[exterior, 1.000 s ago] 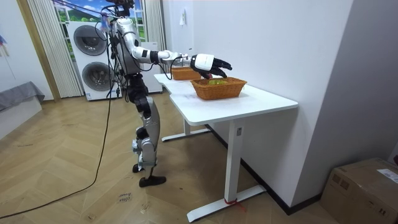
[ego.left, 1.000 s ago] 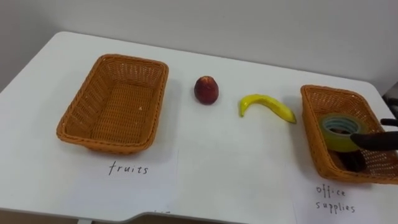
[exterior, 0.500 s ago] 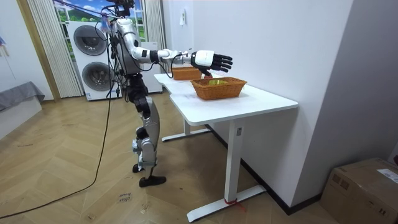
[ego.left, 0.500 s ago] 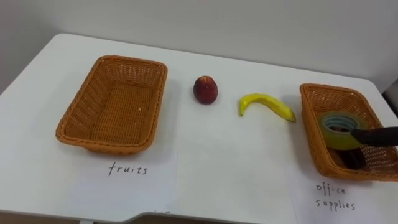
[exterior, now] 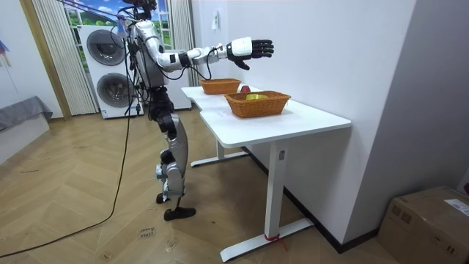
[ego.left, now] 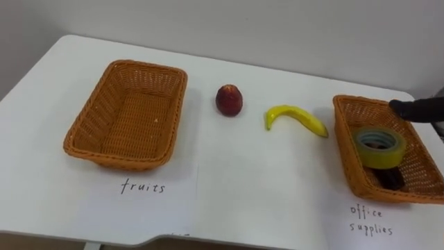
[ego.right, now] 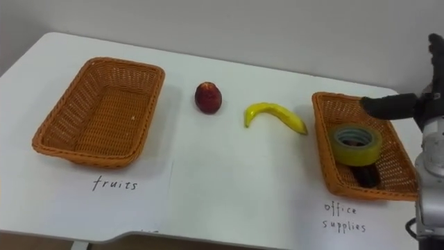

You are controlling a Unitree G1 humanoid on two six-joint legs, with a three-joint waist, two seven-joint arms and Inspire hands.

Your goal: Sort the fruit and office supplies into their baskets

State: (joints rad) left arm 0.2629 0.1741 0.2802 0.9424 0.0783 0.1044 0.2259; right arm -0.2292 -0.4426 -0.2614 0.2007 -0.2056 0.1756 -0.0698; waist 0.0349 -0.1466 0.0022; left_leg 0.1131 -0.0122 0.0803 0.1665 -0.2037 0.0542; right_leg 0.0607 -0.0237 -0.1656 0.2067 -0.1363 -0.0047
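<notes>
Lying in the right-hand basket, the yellow-green tape roll rests tilted on a dark item that I cannot make out. My right hand hangs well above that basket on an outstretched arm. Its fingers are straight and spread, and they hold nothing. From my head camera, one dark digit of that hand crosses the basket's far rim.

On the white surface, near the basket's left wall, the banana lies arching away from me. Its right tip is close to the wicker but apart from it. Further to my left the red fruit sits upright, clear of the banana. Left of it stands the left-hand basket, wicker like the other one and apart from the red fruit.

A handwritten sheet lies before the left-hand basket at the near edge. Another lies before the right-hand one.

In the room view I stand upright at the long side of the surface, with two stacked washing machines behind me.
</notes>
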